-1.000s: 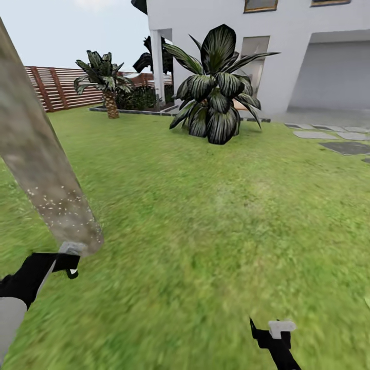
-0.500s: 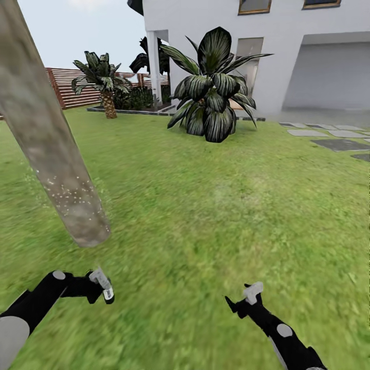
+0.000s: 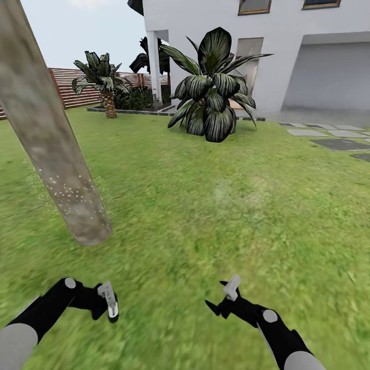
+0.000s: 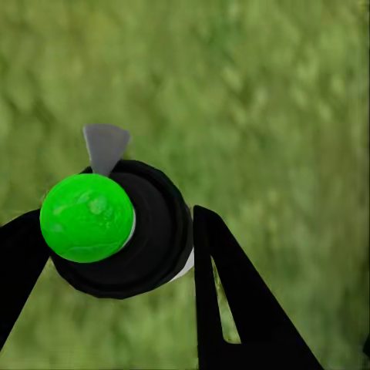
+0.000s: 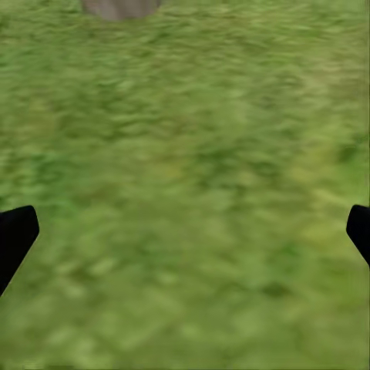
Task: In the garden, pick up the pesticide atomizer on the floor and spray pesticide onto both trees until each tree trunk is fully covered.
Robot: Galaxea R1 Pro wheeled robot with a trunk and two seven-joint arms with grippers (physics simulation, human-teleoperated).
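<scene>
Atomizer location: pesticide atomizer (image 4: 116, 231) sits in the left gripper (image 3: 109, 303), low over the floor (image 3: 216, 205); left wrist view shows a black round body, a bright green knob and a grey tab.
Left jaws: pinching the atomizer, one black finger on each side of the body.
Right jaws: right gripper (image 3: 226, 298) empty, spread wide (tips at opposite edges of the right wrist view, grass between).
Tree trunk: tree trunk (image 3: 46, 133) stands just ahead on the left, pale specks near its base; upper part looks bare.
Handling, judged: rigid, light, smooth-sided, so it may twist; hold around the body, below the knob, leaving the tab free.
Background: short palm (image 3: 103, 82), broad-leaved shrub (image 3: 213, 87), house (image 3: 288, 51), fence (image 3: 72, 85).
</scene>
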